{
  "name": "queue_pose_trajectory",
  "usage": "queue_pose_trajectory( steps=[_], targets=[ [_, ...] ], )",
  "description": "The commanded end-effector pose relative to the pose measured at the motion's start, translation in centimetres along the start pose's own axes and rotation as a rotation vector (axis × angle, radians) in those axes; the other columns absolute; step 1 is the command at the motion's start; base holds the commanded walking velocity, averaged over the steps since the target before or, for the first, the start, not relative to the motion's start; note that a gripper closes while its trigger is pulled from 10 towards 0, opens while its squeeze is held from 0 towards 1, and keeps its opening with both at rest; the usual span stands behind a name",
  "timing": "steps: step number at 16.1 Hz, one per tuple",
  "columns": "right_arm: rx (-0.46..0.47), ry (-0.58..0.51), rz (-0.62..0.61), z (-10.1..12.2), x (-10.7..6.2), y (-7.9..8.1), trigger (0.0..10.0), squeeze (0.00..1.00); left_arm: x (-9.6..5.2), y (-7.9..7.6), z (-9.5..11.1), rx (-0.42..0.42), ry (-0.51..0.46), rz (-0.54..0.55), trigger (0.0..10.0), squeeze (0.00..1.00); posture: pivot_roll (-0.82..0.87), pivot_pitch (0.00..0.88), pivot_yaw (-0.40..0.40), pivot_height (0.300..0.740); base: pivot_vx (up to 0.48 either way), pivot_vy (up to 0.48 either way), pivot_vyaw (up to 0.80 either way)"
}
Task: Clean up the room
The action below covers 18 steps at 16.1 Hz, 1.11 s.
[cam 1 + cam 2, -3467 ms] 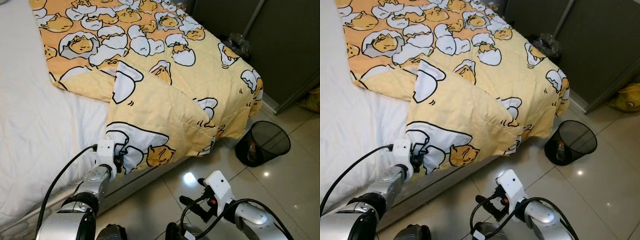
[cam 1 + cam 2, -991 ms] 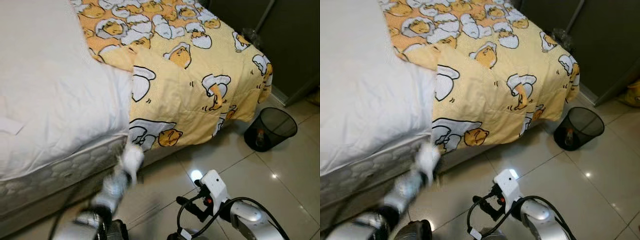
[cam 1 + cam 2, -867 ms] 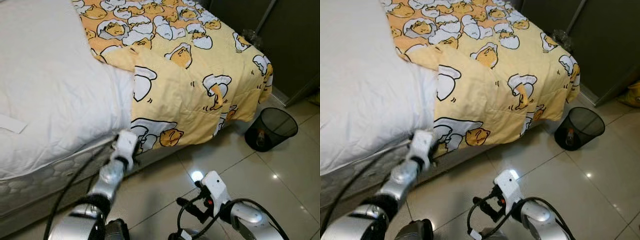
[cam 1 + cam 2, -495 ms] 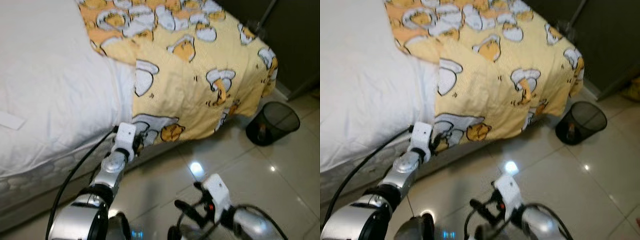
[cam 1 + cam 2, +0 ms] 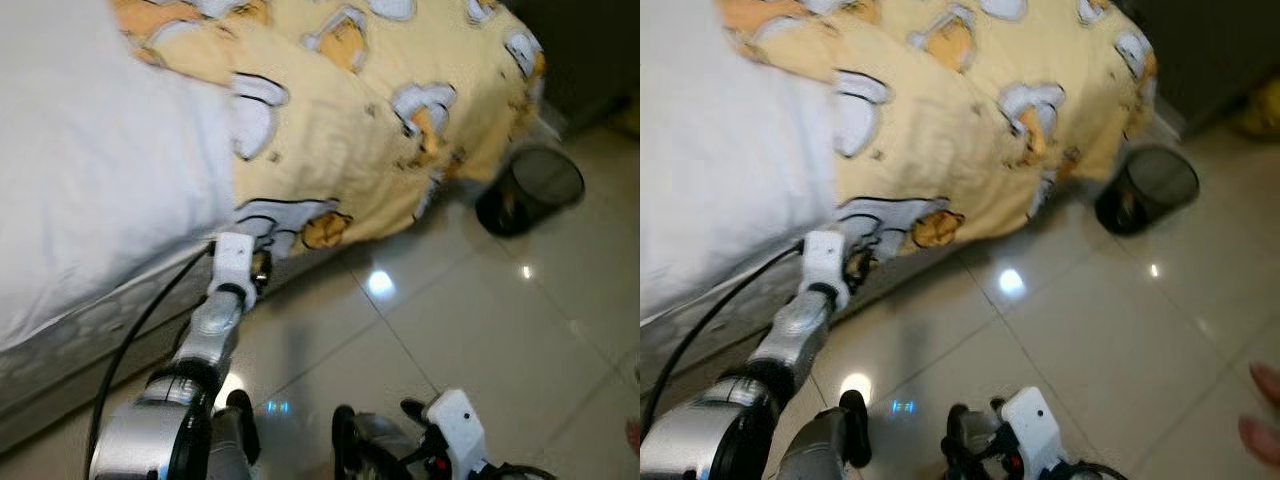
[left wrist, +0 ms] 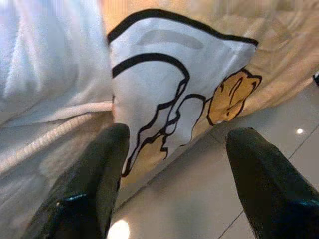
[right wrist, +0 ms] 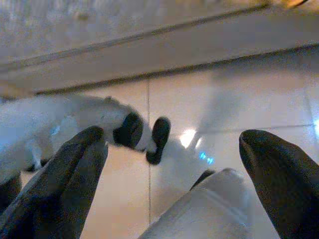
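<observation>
Left tool (image 6: 172, 164) — fingers spread wide — hangs just beside blanket (image 5: 390, 130) hem.

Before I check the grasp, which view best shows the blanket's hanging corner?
The left wrist view: the blanket corner lies close and sharp between the open left tool fingers. Both eye views show it blurred, beside the white mattress.

Silver left arm (image 5: 215, 335); white wrist block; black cable (image 5: 130, 350).

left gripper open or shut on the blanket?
Open. In the left wrist view the left gripper's fingers stand apart, with the blanket's hanging corner ahead, ungripped.
</observation>
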State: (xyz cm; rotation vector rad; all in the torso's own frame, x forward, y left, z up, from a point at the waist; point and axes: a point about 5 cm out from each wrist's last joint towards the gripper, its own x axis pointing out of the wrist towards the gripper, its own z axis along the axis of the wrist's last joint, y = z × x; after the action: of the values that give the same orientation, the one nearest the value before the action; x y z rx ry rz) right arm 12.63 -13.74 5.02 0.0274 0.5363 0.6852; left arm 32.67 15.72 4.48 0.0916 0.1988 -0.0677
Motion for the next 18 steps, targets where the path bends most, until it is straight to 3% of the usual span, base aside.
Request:
queue_pose_trajectory(
  steps=[1,2,3,4,6,8,9,11,15,18],
  targets=[
    [-0.054,-0.092,-0.132,1.4,-0.7,-1.1,10.0,0.0,-1.9,-0.1,-1.1,-0.017,-0.071,-0.024,10.0,0.0,-0.33,0.318,-0.065,0.74,0.0,0.0,0.0],
    [-0.062,-0.196,-0.274,2.6,-1.3,-2.2,10.0,0.0,-4.6,-0.1,-0.9,-0.022,-0.173,-0.048,10.0,0.0,-0.28,0.305,-0.051,0.74,0.0,0.0,0.0],
    [-0.069,-0.216,-0.314,2.8,-1.7,-2.4,10.0,0.0,-5.8,-0.2,-0.6,-0.022,-0.2,-0.056,10.0,0.0,-0.28,0.305,-0.051,0.74,0.0,0.0,0.0],
    [-0.057,-0.254,-0.399,2.6,-2.4,-2.8,10.0,0.0,-9.8,-1.1,0.0,-0.035,-0.226,-0.057,10.0,0.0,-0.22,0.255,-0.029,0.74,0.0,0.0,0.0],
    [-0.041,-0.293,-0.467,2.8,-2.3,-3.5,10.0,0.0,-11.3,-1.3,0.7,-0.068,-0.233,-0.005,10.0,0.0,-0.18,0.192,-0.014,0.74,0.0,0.0,0.0],
    [-0.055,-0.379,-0.569,3.9,-1.0,-5.6,10.0,0.0,-10.6,-1.6,2.1,-0.163,-0.247,0.004,10.0,0.0,-0.13,0.115,0.002,0.74,0.0,0.0,0.0],
    [-0.054,-0.425,-0.628,4.8,-0.2,-6.6,10.0,0.0,-10.2,-1.9,3.0,-0.176,-0.234,-0.01,10.0,0.0,-0.13,0.076,0.008,0.74,0.0,-0.394,0.0],
    [-0.086,-0.486,-0.642,6.7,2.0,-7.7,10.0,0.0,-8.0,-2.0,4.2,-0.162,-0.227,-0.005,10.0,0.0,-0.13,0.035,0.015,0.74,0.45,0.0,0.0],
    [-0.101,-0.491,-0.604,7.0,3.2,-7.8,10.0,0.0,-6.4,-1.1,3.5,-0.171,-0.175,0.015,10.0,0.0,-0.15,0.049,0.03,0.74,0.47,0.0,0.0],
    [-0.079,-0.442,-0.547,5.7,4.2,-7.3,10.0,0.0,-6.7,-0.4,1.5,-0.09,-0.079,0.059,10.0,0.0,-0.14,0.064,0.016,0.74,0.16,0.0,0.0]
  ],
)
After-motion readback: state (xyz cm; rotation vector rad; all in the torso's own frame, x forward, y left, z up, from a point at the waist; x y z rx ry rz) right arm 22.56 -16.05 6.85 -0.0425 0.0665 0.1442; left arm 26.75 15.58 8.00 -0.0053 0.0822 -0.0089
